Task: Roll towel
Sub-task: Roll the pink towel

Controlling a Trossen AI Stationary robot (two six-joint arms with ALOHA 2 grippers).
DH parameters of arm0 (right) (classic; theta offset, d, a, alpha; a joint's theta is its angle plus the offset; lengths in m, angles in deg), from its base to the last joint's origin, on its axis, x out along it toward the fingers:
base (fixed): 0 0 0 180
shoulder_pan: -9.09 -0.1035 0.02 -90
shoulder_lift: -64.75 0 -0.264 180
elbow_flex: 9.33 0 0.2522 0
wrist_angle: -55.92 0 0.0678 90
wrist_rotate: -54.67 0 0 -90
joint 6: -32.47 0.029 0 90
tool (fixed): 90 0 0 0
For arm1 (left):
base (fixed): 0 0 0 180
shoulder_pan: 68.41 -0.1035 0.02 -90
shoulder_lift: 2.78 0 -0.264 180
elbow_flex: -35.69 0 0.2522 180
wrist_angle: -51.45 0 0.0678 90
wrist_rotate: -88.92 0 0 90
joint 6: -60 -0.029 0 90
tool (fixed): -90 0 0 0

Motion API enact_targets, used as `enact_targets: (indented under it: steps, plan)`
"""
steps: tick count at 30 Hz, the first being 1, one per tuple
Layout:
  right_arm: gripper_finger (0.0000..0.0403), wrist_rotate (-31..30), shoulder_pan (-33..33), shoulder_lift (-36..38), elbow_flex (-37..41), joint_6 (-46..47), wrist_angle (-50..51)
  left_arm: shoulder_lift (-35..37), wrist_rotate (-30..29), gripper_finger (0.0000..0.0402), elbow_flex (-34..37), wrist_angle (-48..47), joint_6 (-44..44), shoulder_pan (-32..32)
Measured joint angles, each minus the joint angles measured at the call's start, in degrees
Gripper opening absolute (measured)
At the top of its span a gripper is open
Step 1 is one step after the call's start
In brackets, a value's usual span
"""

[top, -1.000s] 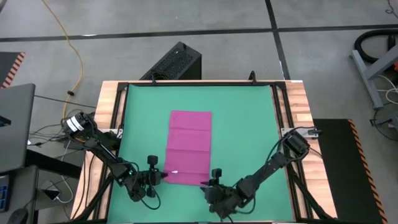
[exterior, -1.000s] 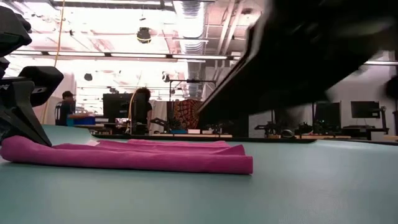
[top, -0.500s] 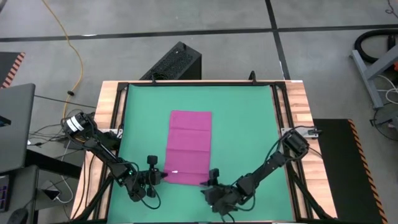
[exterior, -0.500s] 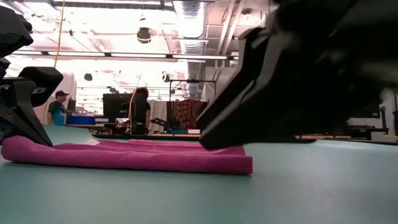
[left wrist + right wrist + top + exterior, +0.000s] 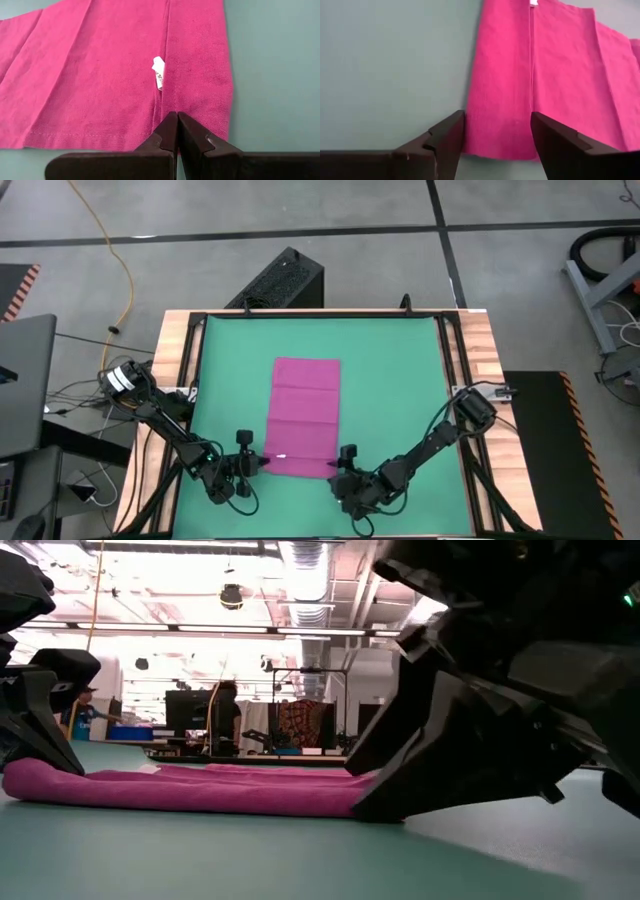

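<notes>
pink towel: flat on green mat
left gripper: low, pinched together on towel's near edge (by white tag)
right gripper: low, fingers apart, straddling near corner

Even overhead light falls on the green mat, leaving only faint shadows beneath the arms. In the low view, ceiling lights glare nearly white across the far room, and the near right gripper looms dark and out of focus.
</notes>
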Motion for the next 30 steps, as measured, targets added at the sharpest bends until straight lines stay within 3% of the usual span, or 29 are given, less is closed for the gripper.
enact_targets:
  steps: [22, 26, 30]
  plan:
    - [0.0192, 2.08, 2.12, 0.15, 5.50, 2.85, -5.80, 0.00, -0.09, 0.0000, 0.00, 0.50, 0.32, 0.00]
    - [0.0159, 5.23, 3.53, 0.08, 5.54, 5.66, -5.07, 0.37, -0.09, 0.0000, -0.13, 1.45, -1.48, 0.00]
    - [0.0102, 7.98, 4.73, 0.06, 5.55, 8.92, -3.97, 1.07, -0.08, 0.0000, -1.36, 1.60, -4.66, 0.00]
